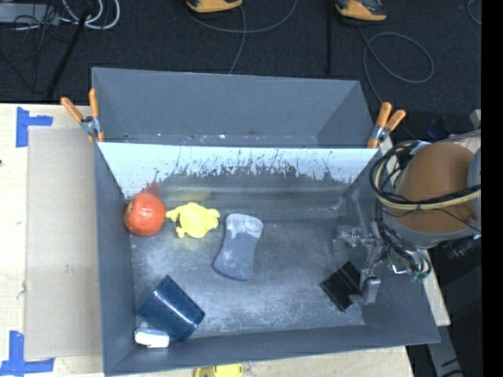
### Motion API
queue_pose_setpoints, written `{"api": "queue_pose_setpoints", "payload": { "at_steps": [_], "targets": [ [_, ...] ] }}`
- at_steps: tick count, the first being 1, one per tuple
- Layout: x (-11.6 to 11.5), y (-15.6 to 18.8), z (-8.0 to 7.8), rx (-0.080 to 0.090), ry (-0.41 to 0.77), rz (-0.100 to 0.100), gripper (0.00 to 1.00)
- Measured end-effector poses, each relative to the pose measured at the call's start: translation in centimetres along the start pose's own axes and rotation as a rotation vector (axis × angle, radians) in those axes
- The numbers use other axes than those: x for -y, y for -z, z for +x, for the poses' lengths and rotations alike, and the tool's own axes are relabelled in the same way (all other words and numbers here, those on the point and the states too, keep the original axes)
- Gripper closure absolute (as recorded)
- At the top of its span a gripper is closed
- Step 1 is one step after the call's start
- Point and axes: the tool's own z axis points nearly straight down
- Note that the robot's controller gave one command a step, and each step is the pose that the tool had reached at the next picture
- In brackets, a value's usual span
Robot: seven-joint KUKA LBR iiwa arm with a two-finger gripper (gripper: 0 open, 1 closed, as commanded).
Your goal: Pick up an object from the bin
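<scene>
Now: hand [367,277] low at right wall of bin [236,108], just beside flat black block [340,287]; open or closed, cannot tell. Centre over block, clear of wall.

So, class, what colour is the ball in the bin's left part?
The ball is orange-red, seen in the camera view.

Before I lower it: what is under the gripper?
A flat black object lies on the bin floor near the right wall. Its right end is tucked under the gripper. The floor directly beneath the gripper is covered, so anything else there cannot be seen.
</scene>
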Motion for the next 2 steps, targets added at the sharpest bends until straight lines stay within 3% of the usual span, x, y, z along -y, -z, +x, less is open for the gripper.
{"api": "queue_pose_setpoints", "payload": {
  "at_steps": [1, 2],
  "targets": [
    [0.41, -2.61, -0.71, -0.010, 0.220, -0.007, 1.00],
    [0.40, -2.61, -0.72, -0.009, 0.221, -0.006, 1.00]
  ]
}}
